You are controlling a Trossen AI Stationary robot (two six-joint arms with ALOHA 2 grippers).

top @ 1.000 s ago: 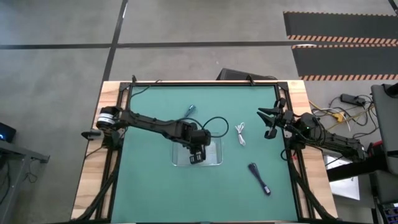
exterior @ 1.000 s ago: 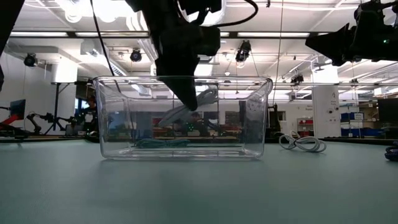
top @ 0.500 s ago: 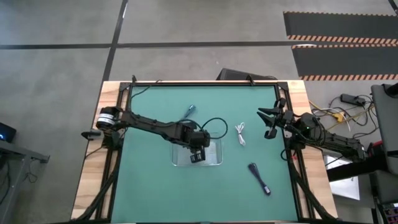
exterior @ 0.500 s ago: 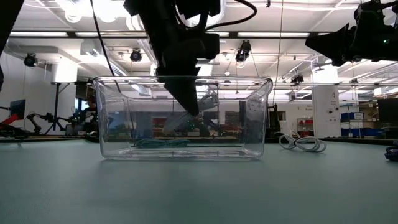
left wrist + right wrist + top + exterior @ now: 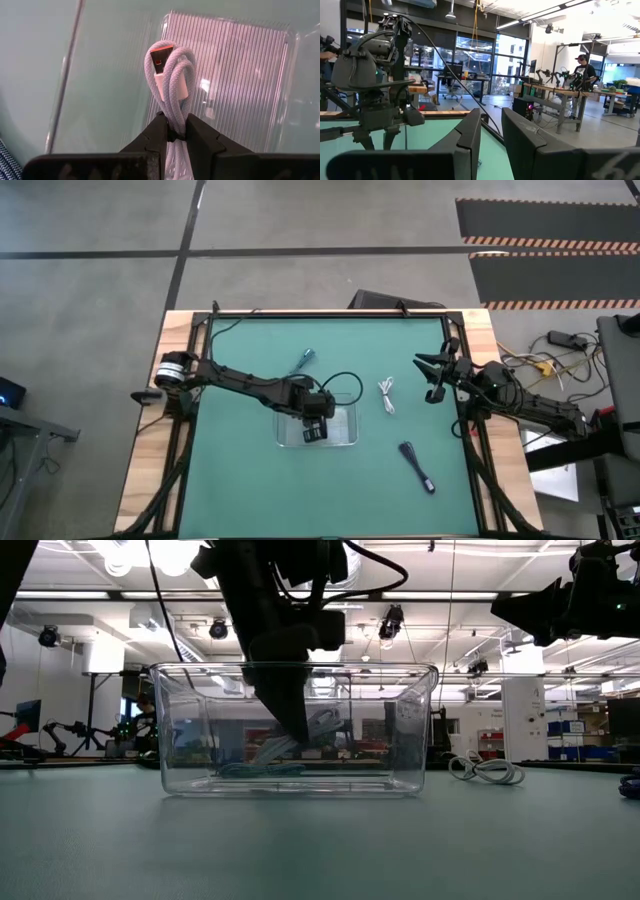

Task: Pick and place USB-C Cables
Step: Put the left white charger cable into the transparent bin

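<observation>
A green-topped bench (image 5: 250, 480) with a pale wooden rim is standing on a grey concrete floor; behind it lies a workshop hall with ceiling lights and other benches, where a person (image 5: 582, 70) is standing. Four small cables are showing — a white bundled cable (image 5: 171, 80) pinched in the left claw (image 5: 175, 134) inside the clear rectangular plastic tray (image 5: 420, 730), a teal one (image 5: 305, 360) beyond the tray, another white one (image 5: 387, 395) and a dark one (image 5: 417, 466) lying apart to the tray's right. The right claw (image 5: 434, 376) is hovering at the bench's right edge, fingers spread and empty.
</observation>
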